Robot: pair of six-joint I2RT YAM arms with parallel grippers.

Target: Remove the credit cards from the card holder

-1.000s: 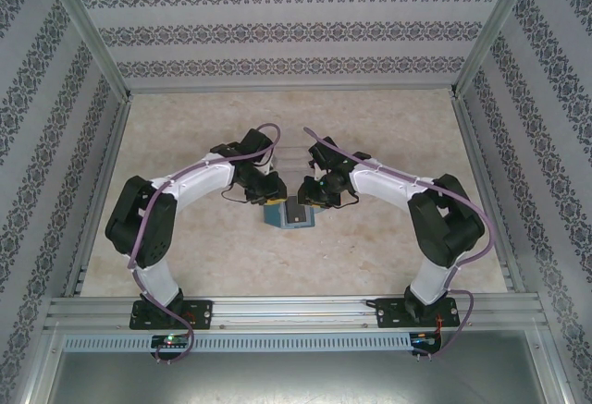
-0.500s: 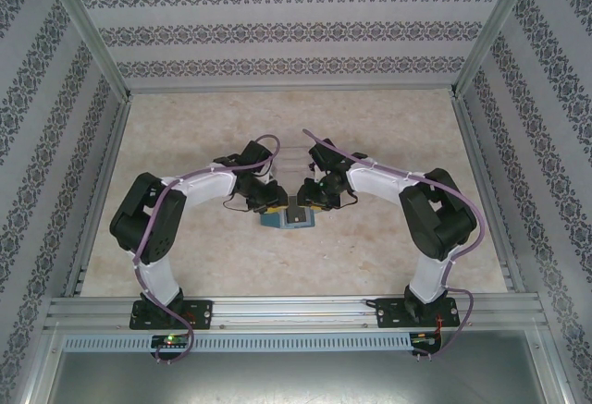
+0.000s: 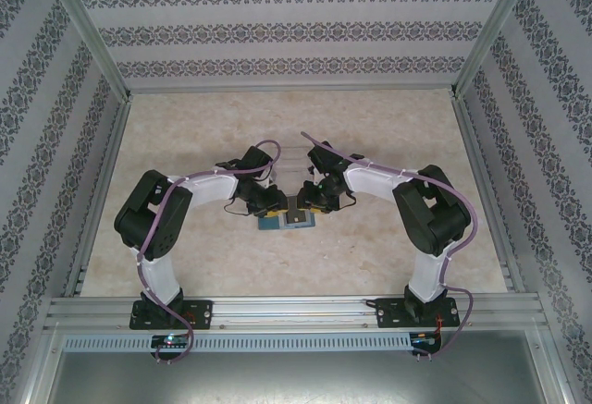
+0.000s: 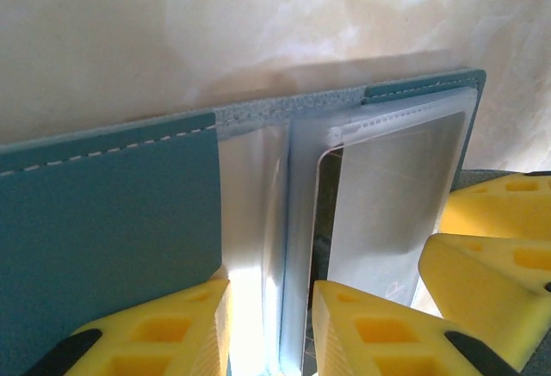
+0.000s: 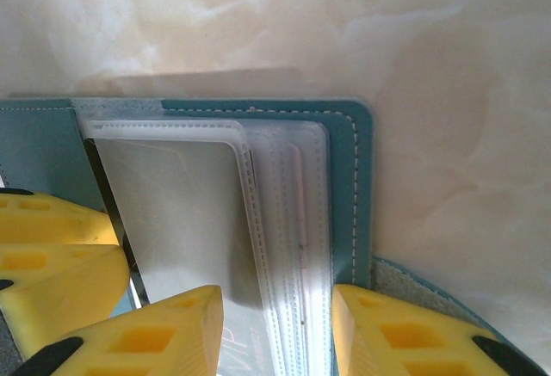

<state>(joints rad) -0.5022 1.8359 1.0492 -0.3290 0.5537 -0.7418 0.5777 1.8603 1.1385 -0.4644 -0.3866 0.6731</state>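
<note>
The left arm [image 3: 199, 187] and right arm [image 3: 384, 182] bend inward from the table's [image 3: 185, 136] near edge, wrists meeting mid-table. The left gripper [image 4: 269, 307] and right gripper [image 5: 277, 307] point downward side by side, yellow fingers [image 4: 370, 333] parted partway.

Soft, even light fills the top view: the pale surface [image 3: 370, 256] reads bright without hot spots, and the arms [image 3: 162, 224] drop only faint, diffuse shadows beneath them. Detail there is slightly soft, and the patterned walls [image 3: 37, 127] lean inward toward 12 o'clock as a wide lens renders them. In the left wrist view the light is warm. A soft shadow band lies just beyond the card holder [image 4: 103, 221], glare whitens the clear sleeves [image 4: 387, 195], and the yellow fingers [image 4: 164, 333] at 6 o'clock are blurred, too close for focus. The right wrist view shows the same milky sheen on its sleeves [image 5: 181, 212] and defocused fingers [image 5: 146, 337] at 6 o'clock.
</note>
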